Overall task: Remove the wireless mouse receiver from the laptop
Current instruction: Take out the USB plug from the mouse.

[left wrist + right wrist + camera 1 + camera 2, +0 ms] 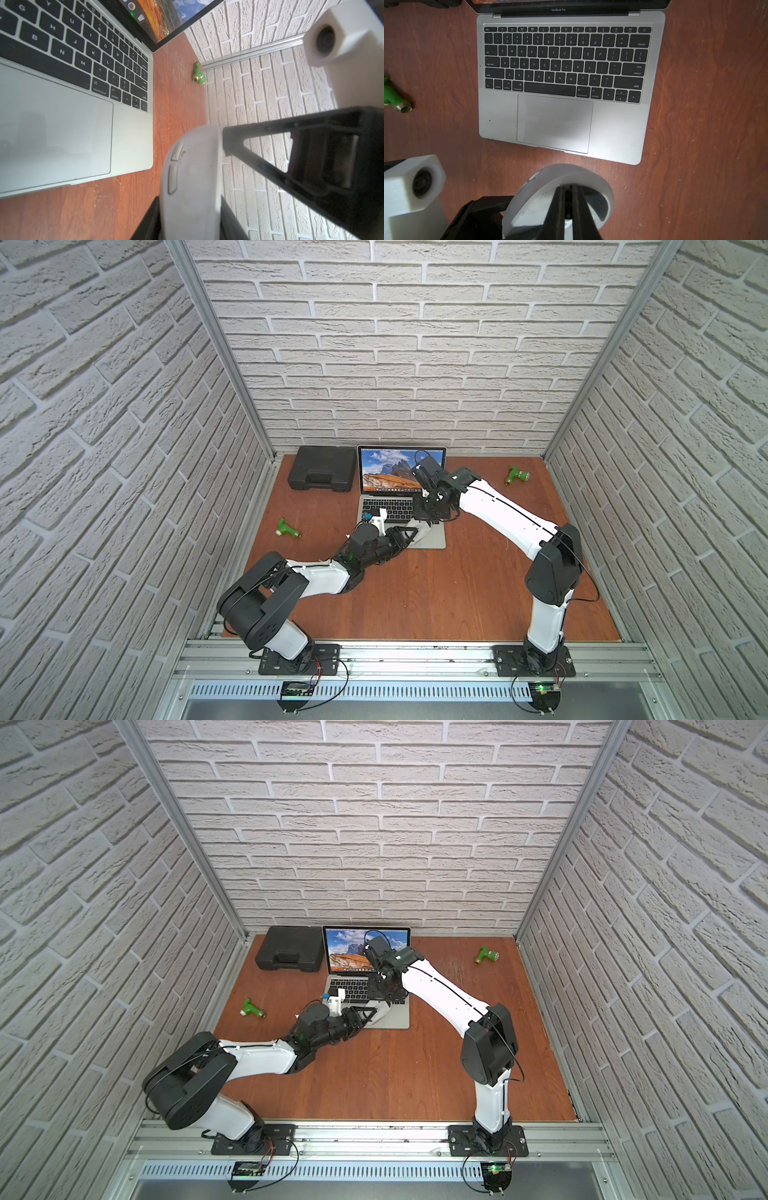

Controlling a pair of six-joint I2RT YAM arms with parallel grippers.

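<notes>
The silver laptop (432, 540) (398, 1020) (52, 135) (554, 122) stands open on the wooden table, screen lit. My left gripper (417, 532) (190, 224) is shut on a light grey mouse (380, 1009) (191, 176) (591, 176), held on its side above the laptop's front right corner. My right gripper (430, 523) (566, 188) is shut, its tips pressed into the mouse's hollow underside. A thin dark sliver shows between its fingertips (558, 199); I cannot tell what it is. The wireless mouse receiver is hidden; no nub shows on the laptop's visible edges.
A black moulded case (324, 472) lies left of the laptop at the back. One green pipe fitting (287, 529) (394, 95) lies left of the laptop, another (517, 477) (198, 74) at the back right. Brick walls close three sides.
</notes>
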